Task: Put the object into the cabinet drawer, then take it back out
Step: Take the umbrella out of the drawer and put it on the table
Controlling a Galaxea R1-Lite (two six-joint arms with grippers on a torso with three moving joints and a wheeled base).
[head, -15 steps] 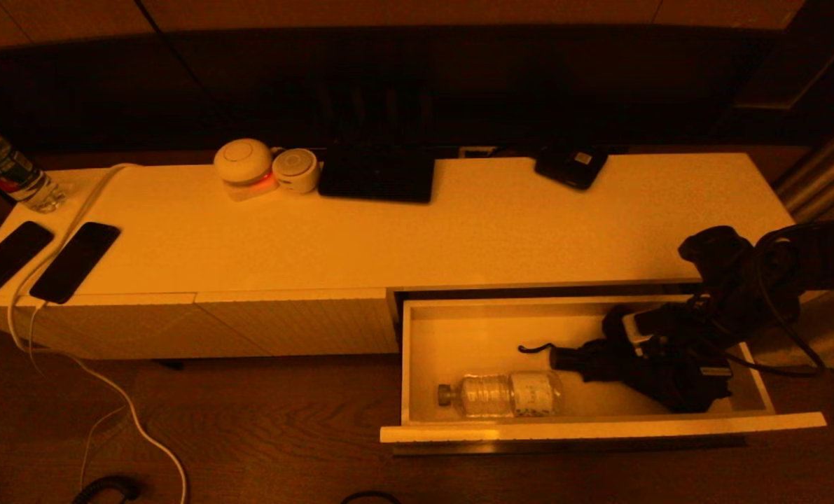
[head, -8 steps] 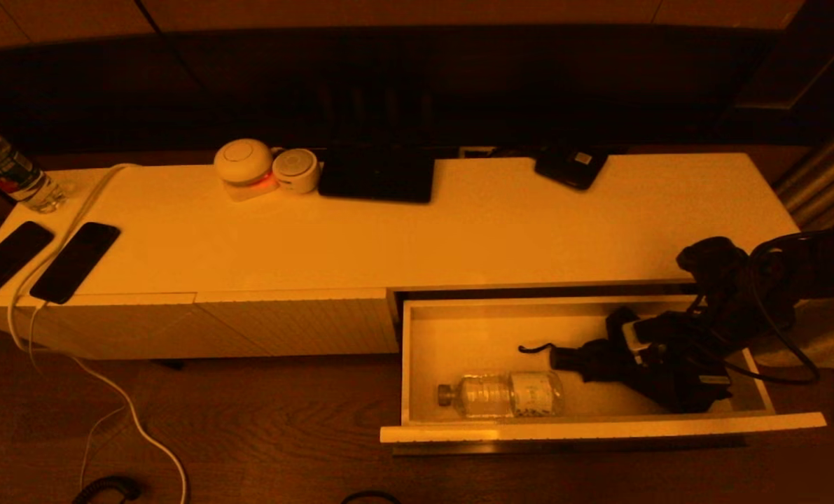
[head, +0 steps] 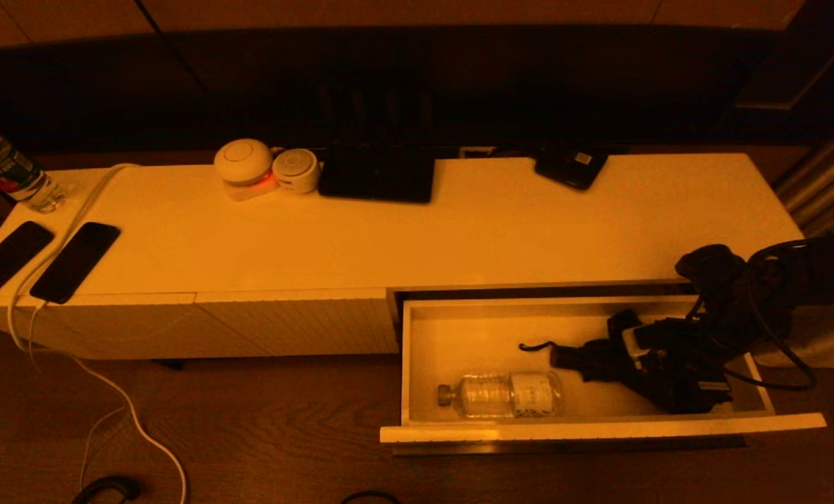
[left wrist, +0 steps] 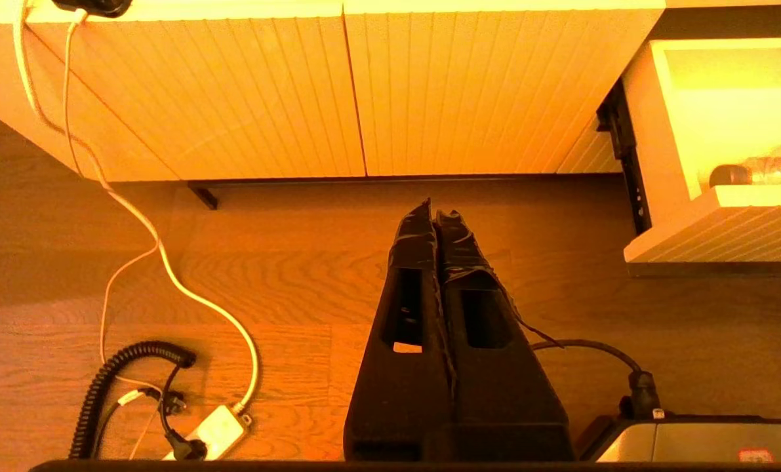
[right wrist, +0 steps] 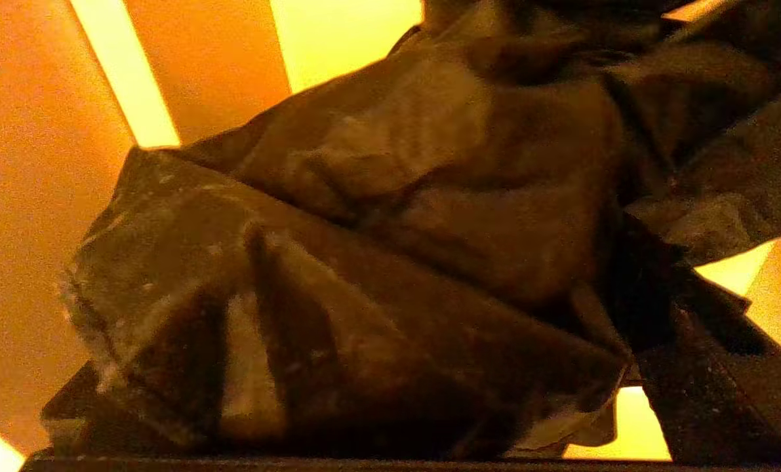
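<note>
Right gripper [head: 662, 371] down inside the open cabinet drawer [head: 599, 427], toward its right end, set over the bunched cloth of a folded black umbrella [head: 578, 360]; whether spread or closed, and whether anything is gripped, cannot be told, since dark cloth [right wrist: 364, 262] fills the right wrist view and the head view shows only black on black. Umbrella lying flat on the drawer floor in the right half, stubby handle and thin wrist loop pointing toward the drawer's middle, canopy folds loose and rumpled under the arm. Just beside the handle, along the front wall, a clear water bottle [head: 504, 394] on its side, cap toward the left wall; near the umbrella, contact between the two not clear.

Judged as light, with a stiff core under soft, slippery cloth; a pinch on fabric alone likely to slide or pull a fold loose. Better to close across the thick middle of the bundle, or on the hard handle, and lift level so that the loop clears the bottle and the front wall.

Left gripper [left wrist: 437, 226] parked low over the wooden floor before the ribbed cabinet fronts, closed on nothing. Above the drawer, two dark phones [head: 42, 260] at the counter's left front corner.
</note>
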